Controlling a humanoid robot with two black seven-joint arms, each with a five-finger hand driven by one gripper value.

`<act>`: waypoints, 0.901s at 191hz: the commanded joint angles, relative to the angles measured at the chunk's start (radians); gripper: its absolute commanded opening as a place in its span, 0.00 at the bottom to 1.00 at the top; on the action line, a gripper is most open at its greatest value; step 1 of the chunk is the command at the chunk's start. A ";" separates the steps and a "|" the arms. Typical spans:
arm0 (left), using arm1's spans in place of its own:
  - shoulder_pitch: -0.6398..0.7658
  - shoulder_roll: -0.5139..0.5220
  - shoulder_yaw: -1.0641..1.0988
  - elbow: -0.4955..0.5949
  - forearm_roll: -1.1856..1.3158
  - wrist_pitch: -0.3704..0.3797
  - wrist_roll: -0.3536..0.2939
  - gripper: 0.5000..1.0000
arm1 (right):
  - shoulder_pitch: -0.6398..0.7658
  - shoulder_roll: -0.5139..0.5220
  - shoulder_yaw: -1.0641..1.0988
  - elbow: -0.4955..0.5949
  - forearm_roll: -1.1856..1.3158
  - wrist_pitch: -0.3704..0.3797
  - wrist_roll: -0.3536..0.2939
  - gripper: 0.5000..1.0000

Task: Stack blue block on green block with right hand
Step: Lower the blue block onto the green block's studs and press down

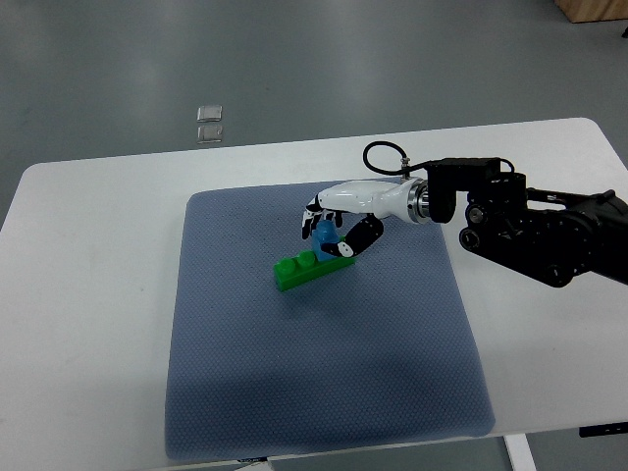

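Mat [324, 392]: one, blue-grey, on the white tabletop [88, 324].
Green block [306, 268]: one, long, lying near the mat's middle.
Blue block [326, 235]: one, just above the green block's far end, on it or touching it.
Right hand [334, 224]: one, fingers curled round the blue block, over the mat's far half.
Clear squares [210, 123]: two, on the floor beyond the mat.

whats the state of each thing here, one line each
right hand: over the mat, fingers closed around the blue block
blue block: held in the right hand, at the top of the green block; whether it is seated, cannot tell
green block: lying flat on the mat, partly under the hand
mat: spread flat on the table
table: white, mat on top
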 commanded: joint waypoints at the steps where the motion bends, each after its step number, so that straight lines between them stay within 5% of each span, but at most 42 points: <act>1: 0.000 0.000 0.000 0.000 0.000 0.000 0.000 1.00 | -0.002 0.001 0.000 -0.002 0.000 -0.008 0.003 0.09; 172: 0.002 0.000 0.000 0.000 0.000 0.000 0.000 1.00 | -0.040 0.027 0.000 -0.021 0.000 -0.105 0.006 0.10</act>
